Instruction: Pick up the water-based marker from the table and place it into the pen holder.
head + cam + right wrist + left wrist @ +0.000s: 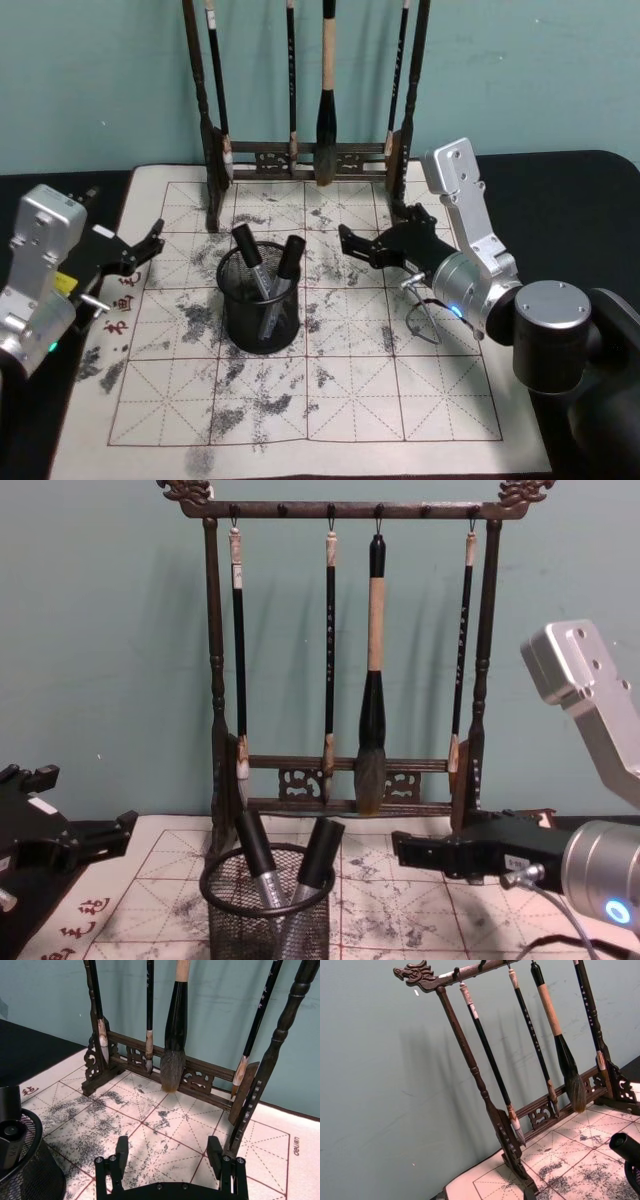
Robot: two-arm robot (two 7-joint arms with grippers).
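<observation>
While the pen holder (pixel 261 303) stands on the ink-stained grid mat (pixel 400 390), 2 water-based markers (pixel 268 275) lean inside it, black caps up and grey barrels down, their caps spread apart above the solid rim. The right pincer (pixel 347 244) hovers just to the right of the holder's rim and slightly behind it, apart from it, its 2 black fingers spread with nothing between them; in the right wrist view the same 2 fingers (pixel 121 1152) stand wide apart over the mat, with the mesh cup and 2 marker caps at that picture's edge. The left pincer (pixel 152 240) sits well to the left of the holder, over the mat's left border beside the red characters, its fingers parted and empty.

Beyond the right pincer, at the far edge of the mat, stands 1 dark wooden brush rack (pixel 345 660) with carved dragon-head ends on its top bar. From that bar hang 4 calligraphy brushes (pixel 372 680): 3 thin ones and 1 thick one with a tan handle and a dark, bushy tip. A thin wire loop (pixel 420 320) hangs from the right arm's wrist, on the near side of its pincer. The bench (pixel 580 200) is black beyond the mat's right edge.
</observation>
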